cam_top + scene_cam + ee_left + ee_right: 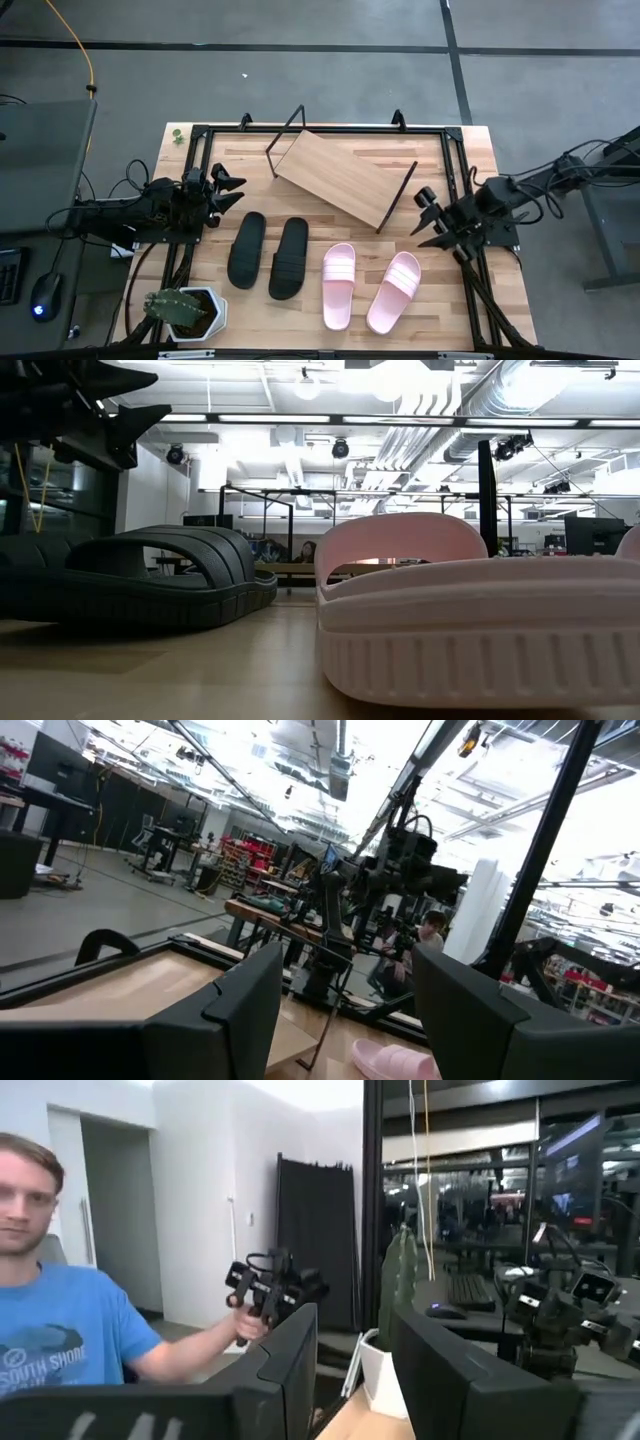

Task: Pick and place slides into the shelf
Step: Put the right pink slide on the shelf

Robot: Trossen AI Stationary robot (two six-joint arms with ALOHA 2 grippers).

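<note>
Two black slides [247, 248] [289, 257] and two light pink slides [338, 285] [394, 291] lie sole-down in a row on the near half of the table. The low view shows a black slide [150, 575] and a pink one [470, 620] close up. The shelf [340, 178], a light board with black wire end frames, stands askew behind them. My left gripper [228, 190] hovers open at the table's left, above and left of the black pair. My right gripper [428, 215] hovers open at the right, beyond the pink pair. Neither touches anything.
A potted cactus [185, 312] stands at the near left corner, also seen between my right fingers [400, 1290]. A black frame [320, 128] borders the tabletop. A person in a blue shirt [60, 1340] is beyond the table's near side holding a hand-held device [270, 1295].
</note>
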